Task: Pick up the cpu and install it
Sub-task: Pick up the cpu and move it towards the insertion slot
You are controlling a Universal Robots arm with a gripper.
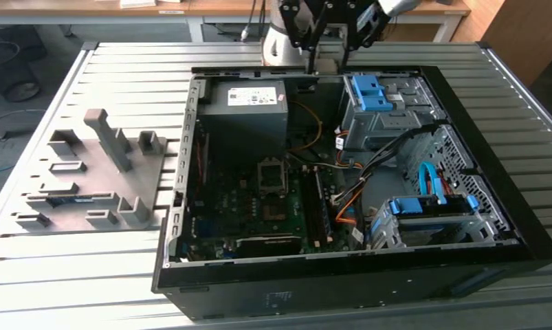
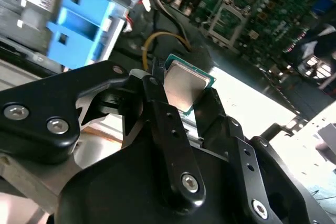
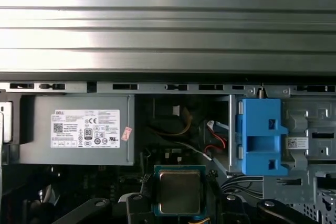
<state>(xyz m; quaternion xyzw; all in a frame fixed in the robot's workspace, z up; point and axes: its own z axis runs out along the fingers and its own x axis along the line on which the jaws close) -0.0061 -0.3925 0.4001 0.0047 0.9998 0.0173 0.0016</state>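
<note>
Two fingers (image 2: 160, 108) are clenched on the cpu (image 2: 185, 85), one against each opposite edge, its silvery top exposed between them. Held clear of the board (image 1: 248, 206), the cpu hangs over the open case (image 1: 349, 292) between the power supply (image 3: 79, 129) and the blue drive cage (image 3: 260, 135), well apart from the socket (image 1: 269, 172).

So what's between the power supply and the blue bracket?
Loose cables in a dark gap, as the first wrist view shows.
</note>
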